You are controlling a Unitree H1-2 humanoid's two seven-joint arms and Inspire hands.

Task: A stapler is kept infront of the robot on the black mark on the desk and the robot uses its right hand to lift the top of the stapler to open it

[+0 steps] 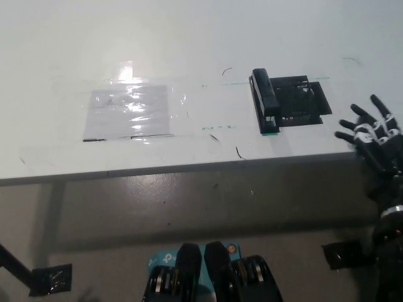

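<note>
1. Our right hand (376, 139) hangs over the desk's (189, 50) near right edge, fingers spread wide and holding nothing, likely readied to reach.
2. The stapler (265, 99) lies closed on the black mark (302, 102), probably so its spot is fixed for us.
3. It sits up and to the left of the hand, clearly apart, untouched.
4. Our left hand is out of view.
</note>
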